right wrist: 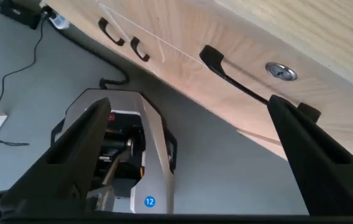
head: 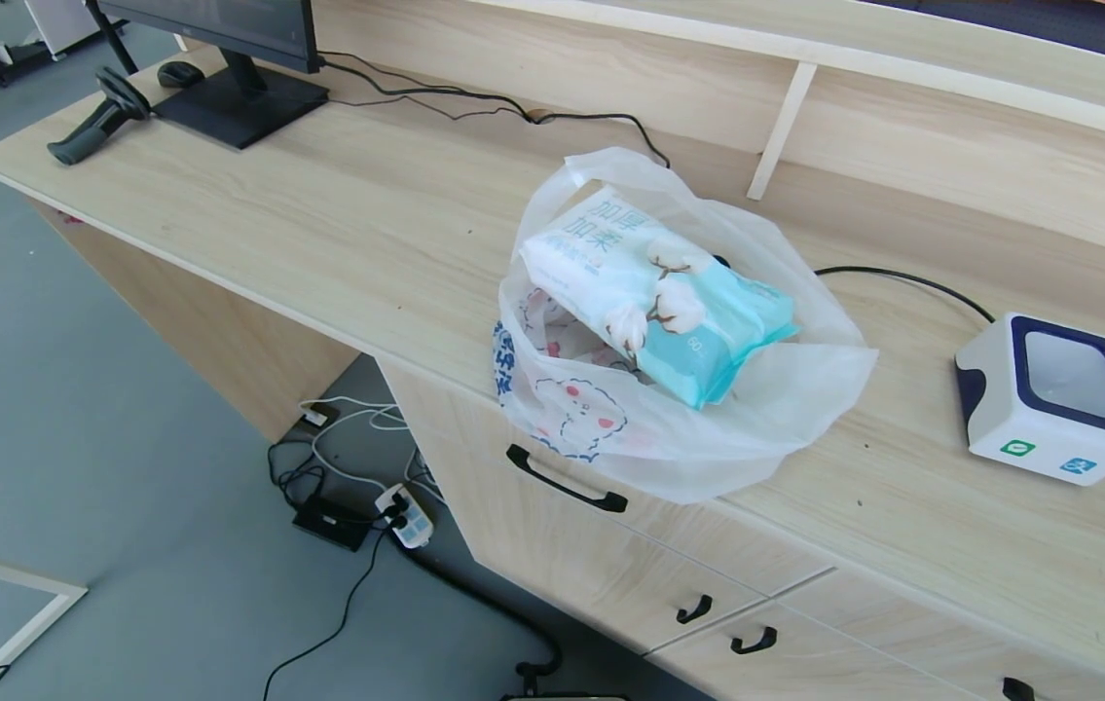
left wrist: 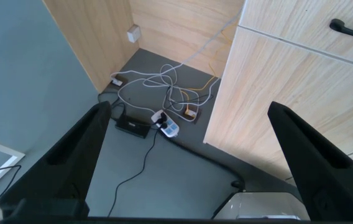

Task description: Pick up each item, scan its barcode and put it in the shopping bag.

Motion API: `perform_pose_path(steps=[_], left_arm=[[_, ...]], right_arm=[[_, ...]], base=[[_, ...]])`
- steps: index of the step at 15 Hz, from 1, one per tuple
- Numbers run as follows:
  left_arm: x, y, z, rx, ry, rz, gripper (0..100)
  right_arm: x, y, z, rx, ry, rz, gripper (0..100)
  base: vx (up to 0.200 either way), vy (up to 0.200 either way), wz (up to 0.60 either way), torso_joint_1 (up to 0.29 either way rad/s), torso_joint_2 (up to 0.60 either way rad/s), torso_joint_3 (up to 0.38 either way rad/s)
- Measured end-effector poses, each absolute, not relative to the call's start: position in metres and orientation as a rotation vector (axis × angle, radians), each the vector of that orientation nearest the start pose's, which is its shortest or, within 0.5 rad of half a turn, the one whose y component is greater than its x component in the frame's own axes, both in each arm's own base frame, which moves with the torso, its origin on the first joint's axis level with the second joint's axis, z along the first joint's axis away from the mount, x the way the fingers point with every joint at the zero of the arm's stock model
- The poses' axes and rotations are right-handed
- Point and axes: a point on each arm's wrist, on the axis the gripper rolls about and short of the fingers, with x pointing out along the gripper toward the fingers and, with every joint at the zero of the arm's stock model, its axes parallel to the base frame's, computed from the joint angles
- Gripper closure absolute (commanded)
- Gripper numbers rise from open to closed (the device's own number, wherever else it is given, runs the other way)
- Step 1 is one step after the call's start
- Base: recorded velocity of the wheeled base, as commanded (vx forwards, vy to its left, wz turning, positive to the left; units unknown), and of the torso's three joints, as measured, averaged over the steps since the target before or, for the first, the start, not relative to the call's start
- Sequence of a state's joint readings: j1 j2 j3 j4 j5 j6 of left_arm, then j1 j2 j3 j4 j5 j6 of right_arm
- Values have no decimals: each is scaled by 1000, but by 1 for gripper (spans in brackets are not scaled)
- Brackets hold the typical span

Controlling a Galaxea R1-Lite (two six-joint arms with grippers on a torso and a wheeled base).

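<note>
A translucent white shopping bag lies on the wooden counter near its front edge. Inside it, a white and teal pack of wipes shows at the bag's mouth, with another printed item under it seen through the plastic. A white and dark blue barcode scanner box stands on the counter to the right of the bag. My left gripper hangs open at about counter height, over the floor beside the drawers. My right gripper is open too, low in front of the drawer fronts.
A monitor stand, a mouse and a handheld scanner sit at the counter's far left. Cables run along the back. A power strip and cords lie on the floor under the counter. Drawer handles jut from the front.
</note>
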State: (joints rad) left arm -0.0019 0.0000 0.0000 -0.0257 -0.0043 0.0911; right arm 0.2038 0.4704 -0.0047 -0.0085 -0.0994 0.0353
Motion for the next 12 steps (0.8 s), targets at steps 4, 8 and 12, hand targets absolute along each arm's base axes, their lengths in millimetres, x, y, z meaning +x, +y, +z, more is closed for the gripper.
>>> perform_pose_path(steps=[4,8,12], left_arm=[[-23,0,78,89,-23,-5,0],[-23,0,78,89,-23,-4,0],[-23,0,78,79,-23,-4,0]], right_arm=[[13,-2,79,10,439,-72,0],[-2,-2,80,28,254,-131,0],[-18,-2,78,49,58,-110,0]], base=[[0,0,0,0,0,0],[0,0,0,0,0,0],[0,0,0,0,0,0]])
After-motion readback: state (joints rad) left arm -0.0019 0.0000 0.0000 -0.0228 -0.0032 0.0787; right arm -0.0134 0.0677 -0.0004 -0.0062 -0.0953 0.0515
